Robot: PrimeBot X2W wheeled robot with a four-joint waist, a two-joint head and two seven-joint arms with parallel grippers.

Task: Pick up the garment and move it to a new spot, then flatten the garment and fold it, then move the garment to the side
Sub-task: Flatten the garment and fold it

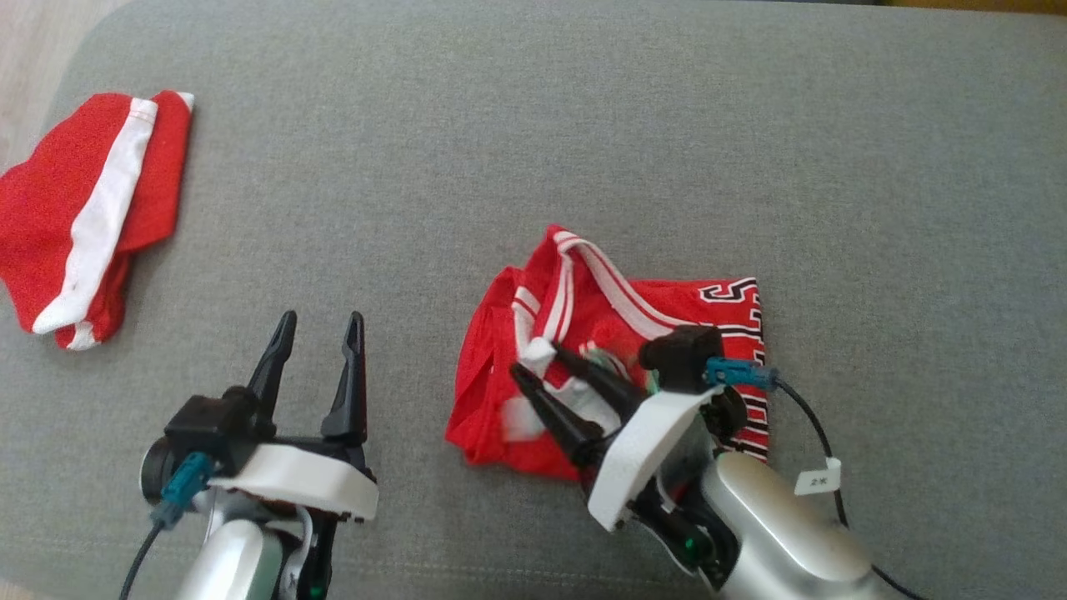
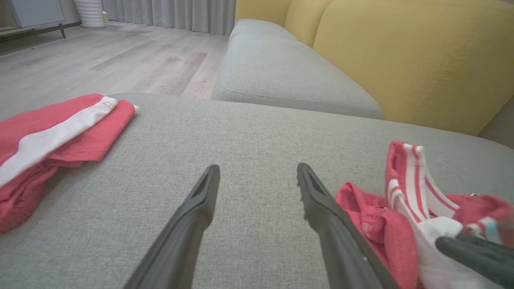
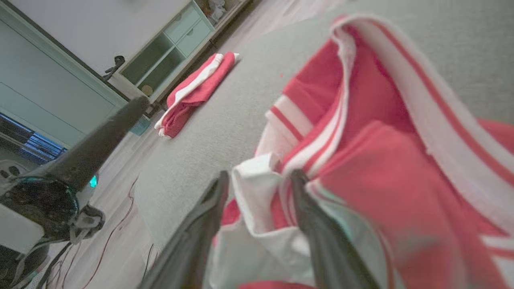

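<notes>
While the garment lies folded into a rough rectangle on the cushion, a little right of the middle in the head view, you have the right gripper low at its near left edge, fingers pointing into the cloth. Its jaws stand parted with a white fold lying between them. I see no pinch on that cloth, so read this hand as released, not grasping. A striped band stands up in a loop from the cloth, but the lettered edge is turned under itself, which is why I judge the flattening already done. Your left gripper hovers over bare cushion just left of the garment, jaws wide with nothing between them. It looks to be waiting there, while the right hand works at the cloth alone. The folded piece lies well apart at the far left of the cushion, likely put aside as finished work, so keep the folding clear of it. As for containers, the one I can name is the cabinet beyond the cushion in the right wrist view, and what sits in its compartments is too blurred to tell.
</notes>
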